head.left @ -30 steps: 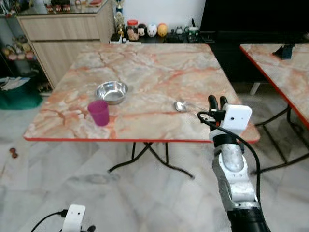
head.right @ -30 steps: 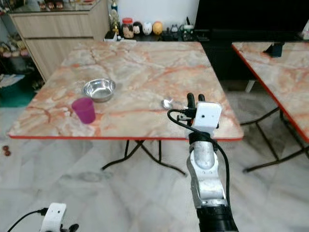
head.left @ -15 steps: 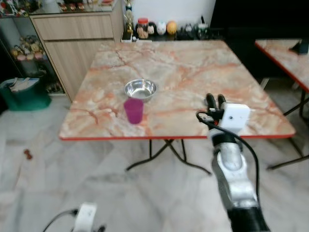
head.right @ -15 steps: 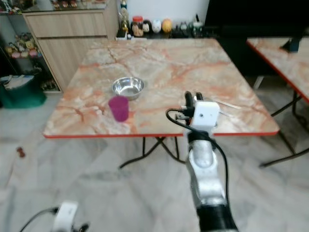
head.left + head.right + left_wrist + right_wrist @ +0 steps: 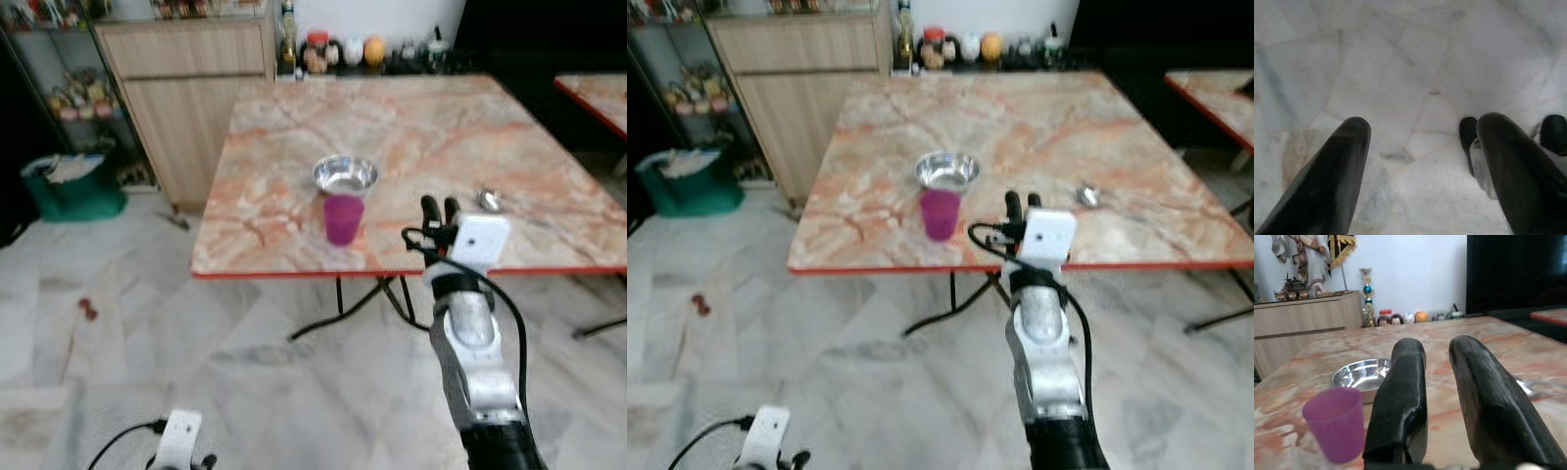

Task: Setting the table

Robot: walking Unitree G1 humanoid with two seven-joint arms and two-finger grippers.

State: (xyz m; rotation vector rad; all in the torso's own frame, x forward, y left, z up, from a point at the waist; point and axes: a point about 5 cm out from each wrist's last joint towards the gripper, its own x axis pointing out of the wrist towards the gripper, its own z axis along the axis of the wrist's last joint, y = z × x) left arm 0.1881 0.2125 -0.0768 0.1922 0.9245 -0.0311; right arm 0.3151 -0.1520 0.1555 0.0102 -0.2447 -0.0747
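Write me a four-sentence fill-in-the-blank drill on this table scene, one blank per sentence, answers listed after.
1. The cup near the table's front edge is coloured ____.
2. Just behind the cup sits a shiny metal ____.
3. The spoon lies on the marble table, on the robot's ____ side of the cup.
4. The right claw is raised at the table's front edge, while the left claw hangs low over the ____.

Missing words: purple; bowl; right; floor

There are no words or numbers to read here. The jars at the back are too blurry.
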